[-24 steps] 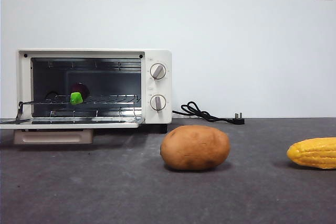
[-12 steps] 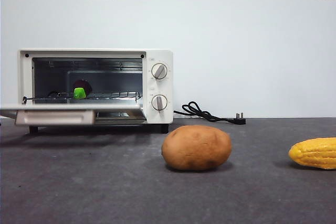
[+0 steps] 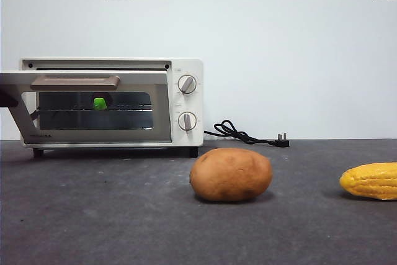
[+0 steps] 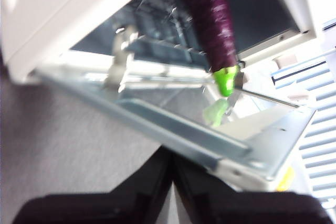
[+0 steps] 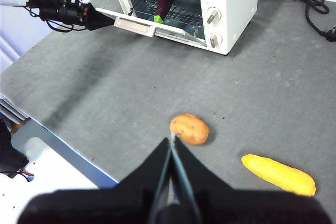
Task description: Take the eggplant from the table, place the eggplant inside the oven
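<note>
My left gripper [image 4: 170,163], jaws together, pushes under the oven [image 3: 186,100] door, now higher than before, eggplant [image 4: 210,14] inside.

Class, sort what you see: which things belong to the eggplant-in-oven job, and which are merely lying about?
Job: eggplant on the rack; oven, door part-raised; left end effector under the door edge.
Lying about: potato; corn cob; power cord.

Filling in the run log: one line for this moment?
eggplant: on oven rack | door: partly raised | left end effector: under door edge | right end effector: idle
</note>
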You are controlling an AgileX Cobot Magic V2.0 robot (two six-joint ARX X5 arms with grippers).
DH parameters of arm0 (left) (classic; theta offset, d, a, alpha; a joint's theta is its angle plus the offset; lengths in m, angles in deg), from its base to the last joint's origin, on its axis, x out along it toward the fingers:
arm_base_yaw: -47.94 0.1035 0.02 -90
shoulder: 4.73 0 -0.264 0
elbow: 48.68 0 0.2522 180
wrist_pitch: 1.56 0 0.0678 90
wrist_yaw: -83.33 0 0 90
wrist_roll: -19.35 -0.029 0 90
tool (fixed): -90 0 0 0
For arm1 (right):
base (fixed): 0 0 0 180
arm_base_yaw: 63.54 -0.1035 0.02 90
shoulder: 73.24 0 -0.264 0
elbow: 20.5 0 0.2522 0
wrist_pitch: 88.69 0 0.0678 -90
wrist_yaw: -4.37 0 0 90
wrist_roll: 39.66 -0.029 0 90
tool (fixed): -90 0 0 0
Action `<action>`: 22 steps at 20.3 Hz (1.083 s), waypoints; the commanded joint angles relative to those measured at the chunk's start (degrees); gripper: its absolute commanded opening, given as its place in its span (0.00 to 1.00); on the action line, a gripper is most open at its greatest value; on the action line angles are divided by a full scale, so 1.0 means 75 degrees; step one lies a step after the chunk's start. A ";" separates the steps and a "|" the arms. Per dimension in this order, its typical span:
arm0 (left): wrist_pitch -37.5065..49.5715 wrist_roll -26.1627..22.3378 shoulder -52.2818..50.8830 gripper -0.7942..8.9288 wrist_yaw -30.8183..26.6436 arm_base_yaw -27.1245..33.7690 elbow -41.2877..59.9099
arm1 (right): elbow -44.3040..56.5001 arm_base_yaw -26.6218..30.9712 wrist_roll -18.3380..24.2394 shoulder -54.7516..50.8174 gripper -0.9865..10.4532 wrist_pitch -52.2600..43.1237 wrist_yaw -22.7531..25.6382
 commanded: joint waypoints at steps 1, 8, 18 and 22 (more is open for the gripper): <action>0.0341 0.0219 0.0006 0.08 0.0038 -0.0093 -0.0067 | 0.0058 -0.0009 0.0000 -0.0012 0.08 0.0175 0.0032; 0.1711 0.0927 0.0003 0.08 -0.0866 -0.0291 -0.0152 | 0.0085 -0.0009 -0.0003 -0.0012 0.08 0.0175 0.0032; 0.1510 0.0979 -0.0761 0.08 -0.1833 -0.0504 -0.0239 | 0.0213 -0.0009 -0.0003 -0.0009 0.08 0.0175 0.0032; 0.0694 0.0973 -0.1585 0.08 -0.2477 -0.0647 -0.0239 | 0.0213 -0.0009 -0.0003 -0.0009 0.08 0.0175 0.0032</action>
